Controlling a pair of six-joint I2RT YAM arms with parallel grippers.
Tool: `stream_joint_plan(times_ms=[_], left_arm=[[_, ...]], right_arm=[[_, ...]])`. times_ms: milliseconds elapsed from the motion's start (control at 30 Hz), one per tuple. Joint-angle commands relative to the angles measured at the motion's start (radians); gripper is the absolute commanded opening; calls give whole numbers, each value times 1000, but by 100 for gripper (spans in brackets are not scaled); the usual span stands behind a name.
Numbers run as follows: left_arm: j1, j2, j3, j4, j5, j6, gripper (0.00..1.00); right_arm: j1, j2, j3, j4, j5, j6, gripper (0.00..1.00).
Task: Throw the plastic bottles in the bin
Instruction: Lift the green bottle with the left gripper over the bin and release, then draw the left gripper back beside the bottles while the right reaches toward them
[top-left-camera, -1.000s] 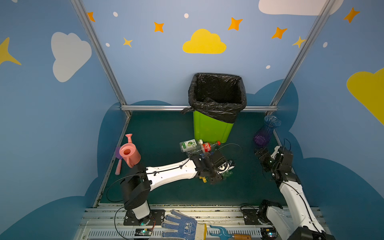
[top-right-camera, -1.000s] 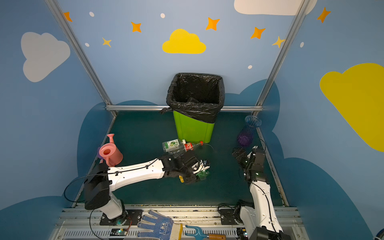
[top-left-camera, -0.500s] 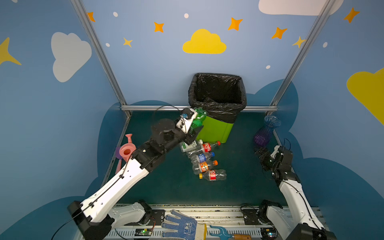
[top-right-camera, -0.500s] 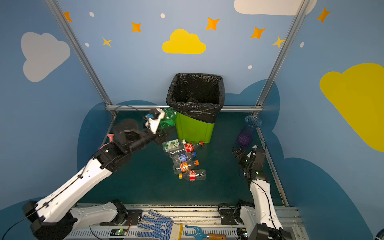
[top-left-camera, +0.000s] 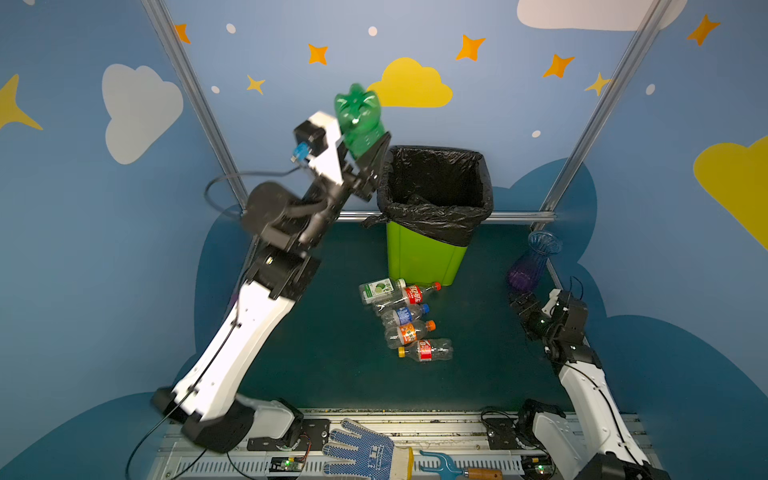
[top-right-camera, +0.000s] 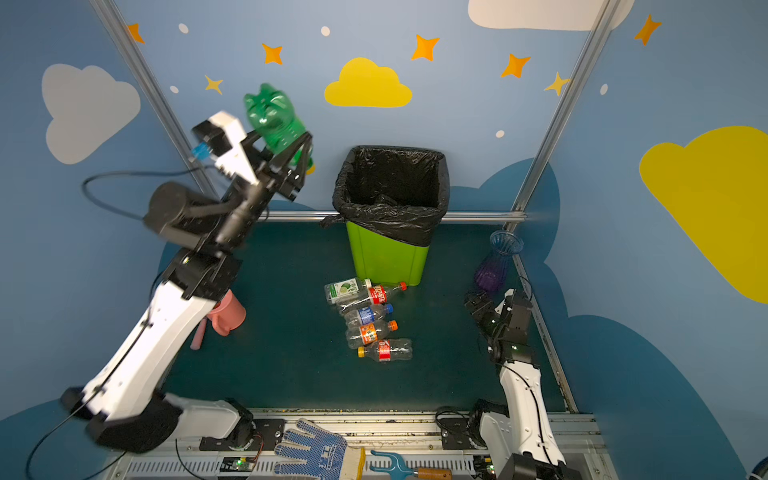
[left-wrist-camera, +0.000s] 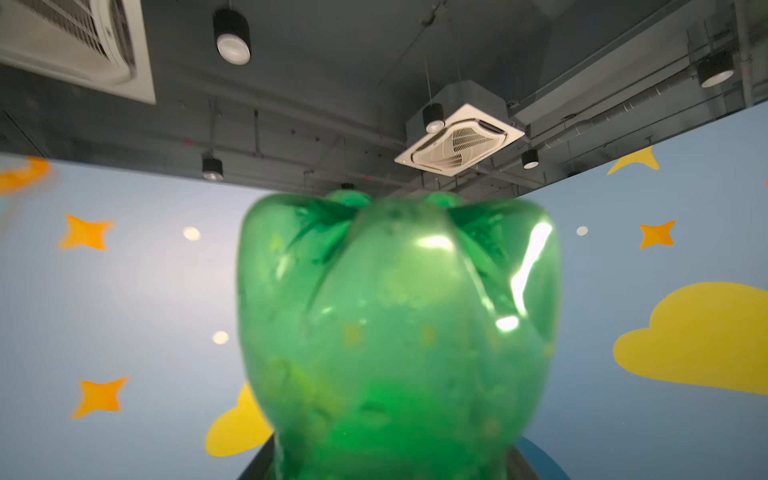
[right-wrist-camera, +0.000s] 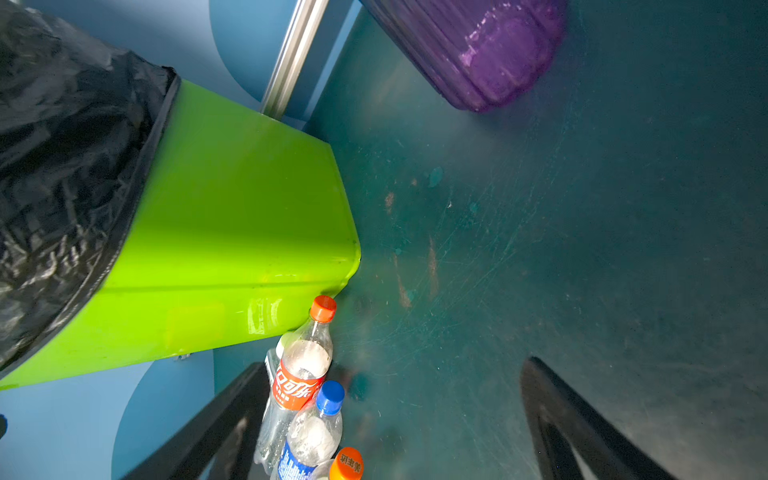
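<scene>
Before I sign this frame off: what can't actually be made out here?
- Green bottle: its neck end is mostly hidden behind the left gripper in both top views; the left wrist view shows only its blurred base.
- Bin: any contents are lost in the dark black bag in both top views.
- Pink watering can: mostly behind the left arm in a top view.

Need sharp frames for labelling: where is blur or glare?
In both top views: left arm motion-blurred, floor bottles sharp; left wrist view: green bottle soft, with glare streaks; right wrist view: bin glossy and sharp, vase slightly soft.
</scene>
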Motion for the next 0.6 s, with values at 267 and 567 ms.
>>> stream_joint_plan(times_ms=[267,567], left_arm=[[14,552,667,-255,70,-307,99],[-29,280,298,-132,36,-163,100]], right_arm=[[-18,-99,35,-124,-9,-94,93],[-19,-129,-52,-68,-28,-26,93]])
